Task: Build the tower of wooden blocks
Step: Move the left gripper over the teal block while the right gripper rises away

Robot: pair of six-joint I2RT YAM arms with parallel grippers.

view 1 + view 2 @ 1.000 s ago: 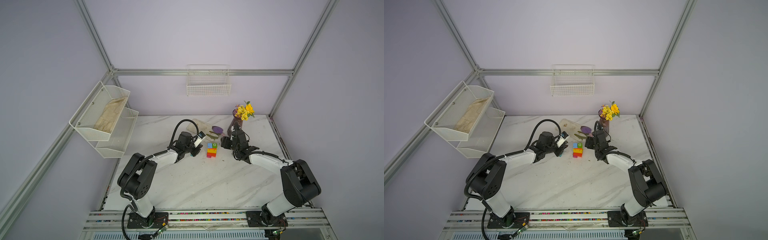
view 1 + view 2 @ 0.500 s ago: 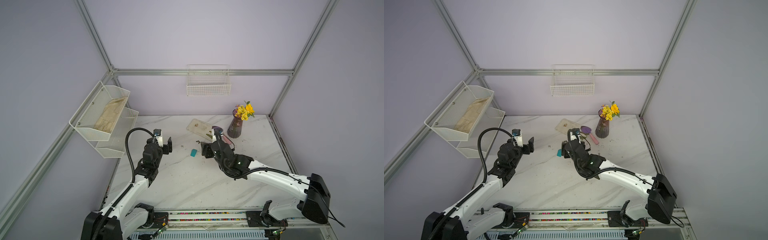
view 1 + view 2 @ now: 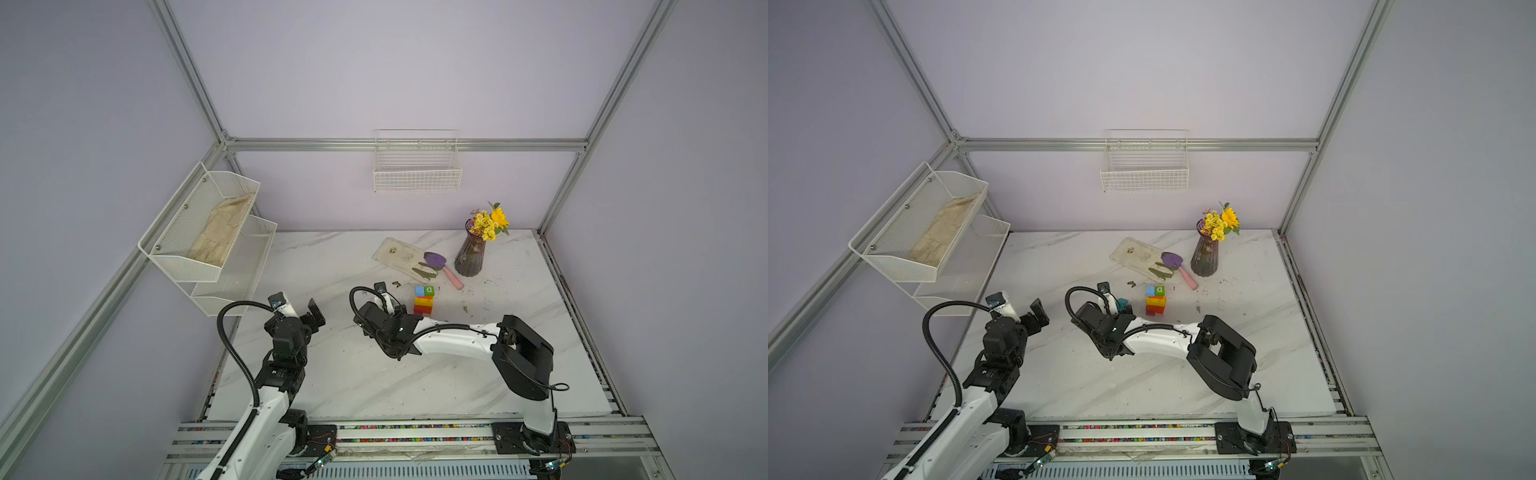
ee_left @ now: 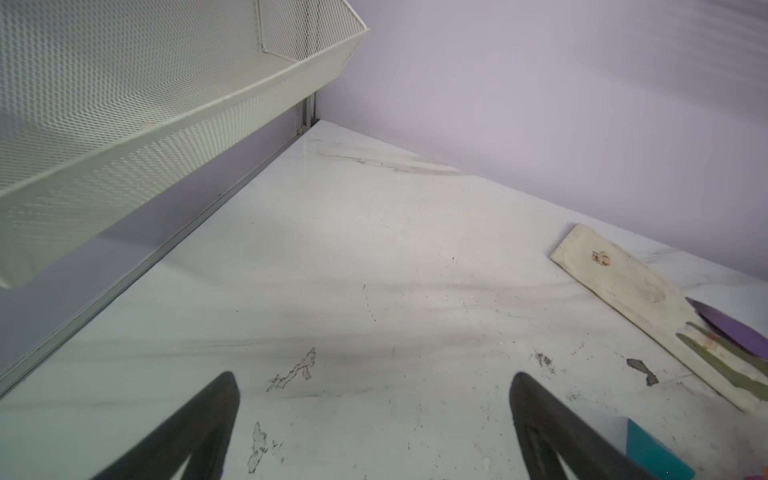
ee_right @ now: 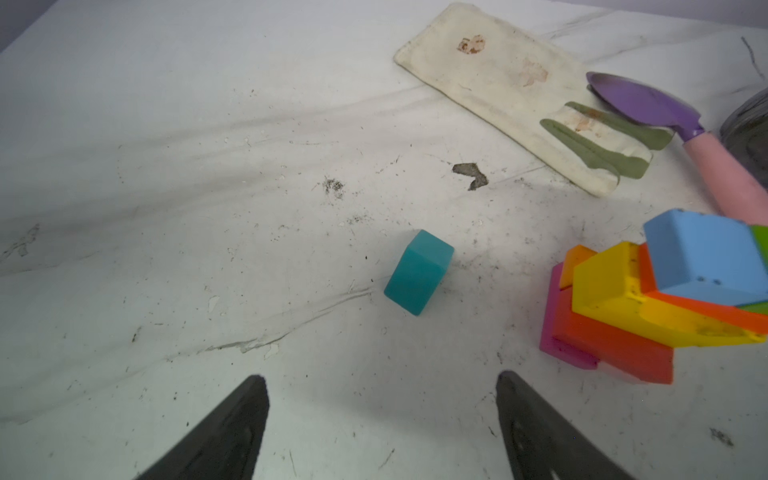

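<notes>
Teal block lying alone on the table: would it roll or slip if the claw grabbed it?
Probably won't roll: the teal block lies on a flat face on the table. It looks solid and stiff, so squeezing shouldn't bend it. Its smooth painted sides might slip slightly in the right gripper.

Only one mark can be read: a white capital letter D. It stands on the upward face of the green block, which sits at the very top of the tower, side by side with a blue block. In both top views the letter lies a little right of the middle of the frame and just below mid-height. In the right wrist view only a sliver of that green block shows at the right edge, and its letter is hidden. Nothing else is sharp or large enough to read.
</notes>
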